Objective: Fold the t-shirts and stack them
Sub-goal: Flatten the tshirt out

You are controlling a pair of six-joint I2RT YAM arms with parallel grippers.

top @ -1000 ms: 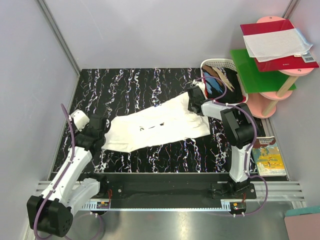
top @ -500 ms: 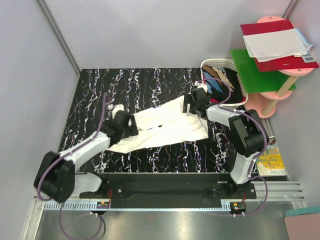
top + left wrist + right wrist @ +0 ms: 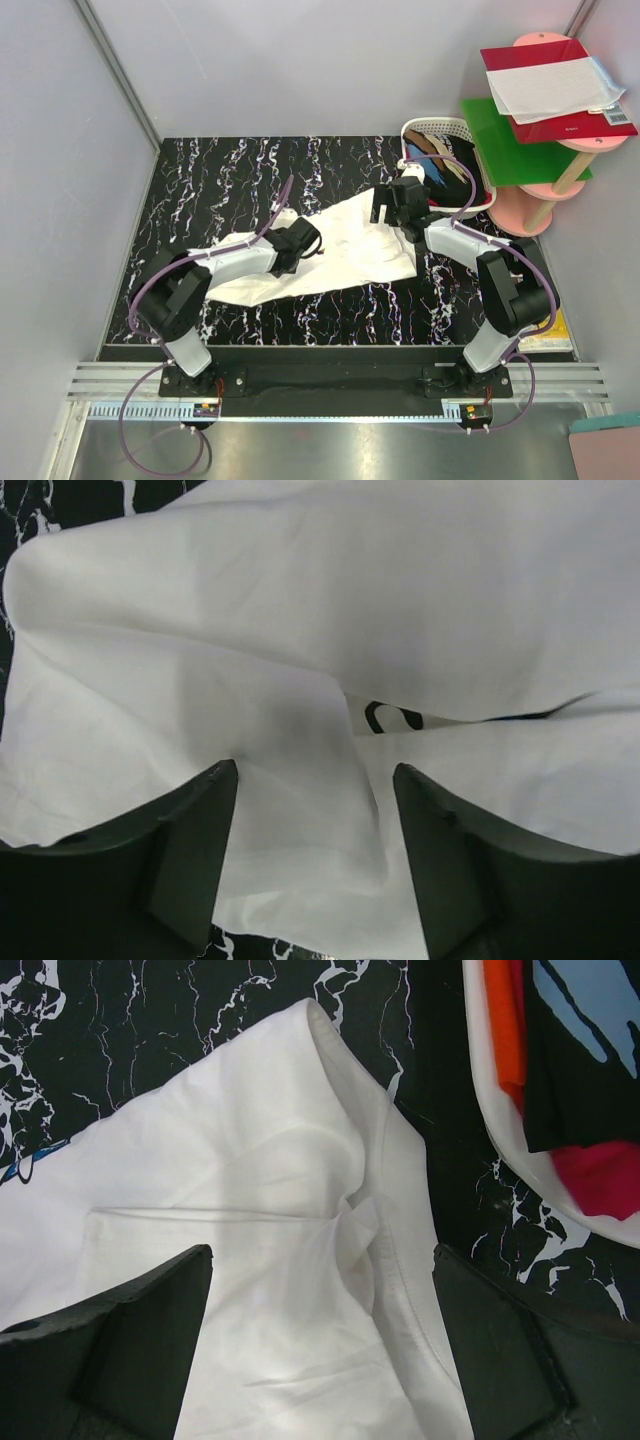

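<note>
Where white tee (image 3: 350, 250) ends at right, basket (image 3: 432, 123) stands just beside.

Left end effector (image 3: 303, 240) swept rightward across the t-shirt (image 3: 355, 245) — right end effector (image 3: 392, 205) released.

Your counter (image 3: 200, 180) is black with white marble veining. You have the white t-shirt (image 3: 350, 245) lying rumpled and slantwise across its middle. The white basket (image 3: 435, 125) sits at its far right corner, near the shirt.
</note>
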